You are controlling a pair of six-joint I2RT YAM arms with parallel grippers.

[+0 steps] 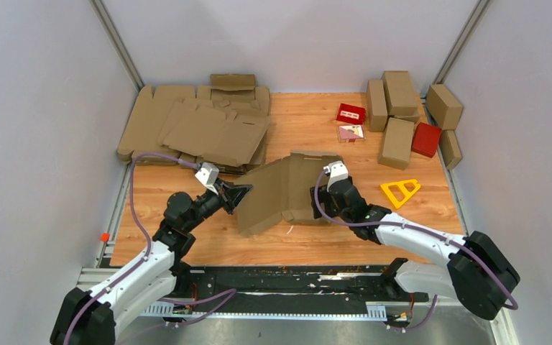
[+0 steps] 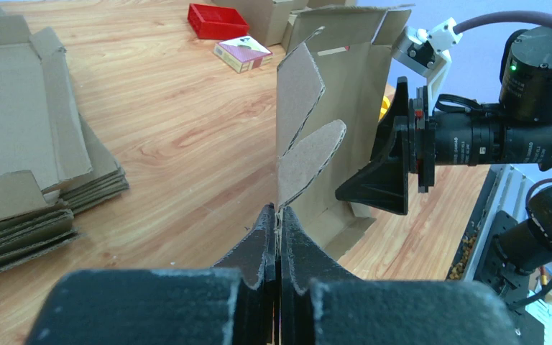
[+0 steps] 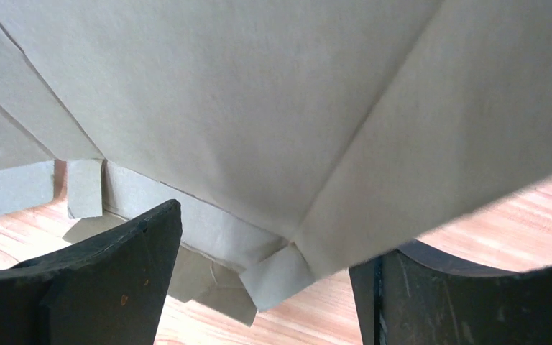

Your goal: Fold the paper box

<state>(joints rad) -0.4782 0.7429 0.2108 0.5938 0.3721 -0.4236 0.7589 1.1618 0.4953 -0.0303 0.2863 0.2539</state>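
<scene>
The paper box (image 1: 287, 190) stands half-raised at the middle of the top view, on the counter (image 1: 402, 233). Its panels lean and its side flaps hang loose, so raising the walls looks to be the step in hand. The left claw (image 2: 278, 219) is pinched tight on a flap's edge at the box's left side. The right claw (image 3: 273, 237) gapes wide with a folded corner between its fingers, unclamped. Next, I judge, it must press that wall upright while the left claw steadies the box.

The paper box (image 3: 273, 108) runs off the top and both sides of the right wrist view. From above, the fingertips of the right gripper (image 1: 323, 203) partly hide its raised panel. The print on the small carton (image 1: 351, 133) is too small to read.
</scene>
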